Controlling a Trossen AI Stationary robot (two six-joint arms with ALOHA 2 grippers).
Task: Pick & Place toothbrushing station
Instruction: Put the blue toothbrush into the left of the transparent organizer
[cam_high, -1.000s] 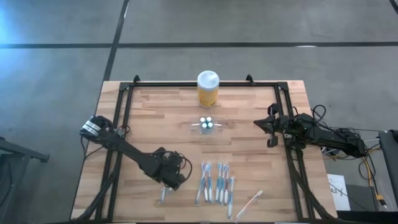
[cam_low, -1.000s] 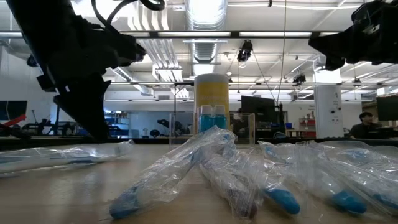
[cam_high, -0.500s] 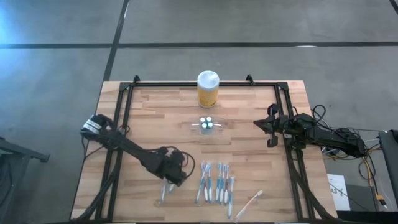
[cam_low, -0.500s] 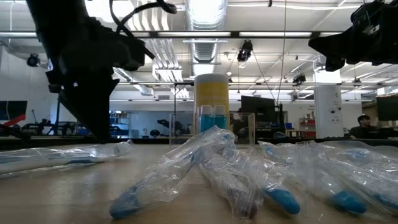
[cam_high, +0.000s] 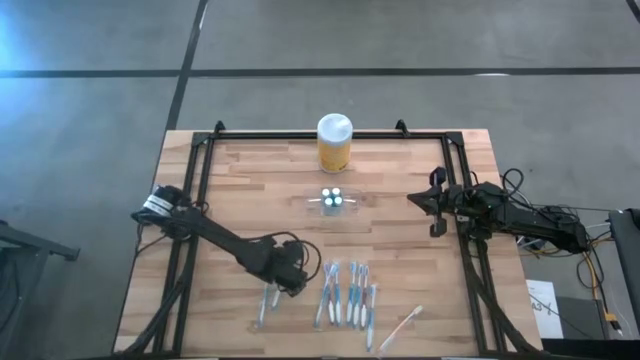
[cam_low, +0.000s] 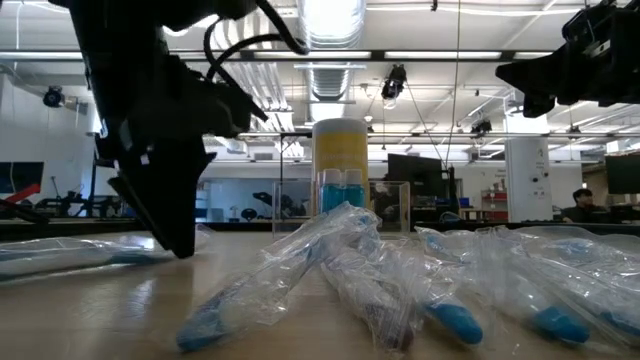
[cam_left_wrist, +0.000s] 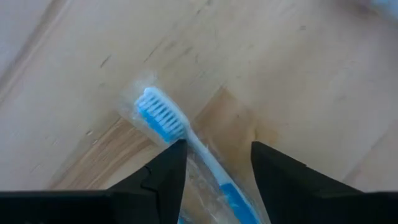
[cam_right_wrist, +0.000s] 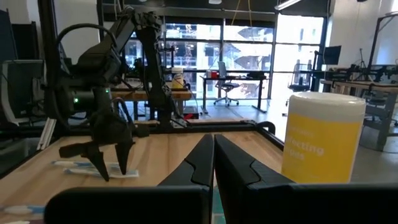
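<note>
The toothbrushing station (cam_high: 333, 200), a small clear holder with blue-white items in it, stands on the table's middle, in front of the yellow jar (cam_high: 334, 143); it also shows in the low view (cam_low: 340, 205). My left gripper (cam_high: 288, 282) is open and low over the near left of the table, pointing down. In the left wrist view its fingers (cam_left_wrist: 217, 149) stand on either side of the neck of a wrapped blue-white toothbrush (cam_left_wrist: 160, 117) that lies flat on the wood. My right gripper (cam_high: 432, 207) is shut and empty, raised at the table's right side. My left gripper comes from above with one fingertip (cam_left_wrist: 177, 152) right beside the wrapped toothbrush's neck (cam_left_wrist: 198, 149) and the other apart from it. I cannot tell whether a finger touches the wrapper. The toothbrush lies flat on the table.
A row of several wrapped toothbrushes (cam_high: 347, 295) lies near the front edge, right of my left gripper, with one white one (cam_high: 402, 326) farther right. A black frame (cam_high: 200, 190) runs around the tabletop. A person (cam_low: 588, 200) sits in the room far behind.
My left gripper has moved toward the table's right edge, closer to the row of wrapped toothbrushes, staying low and pointing down. My right arm has kept still.
</note>
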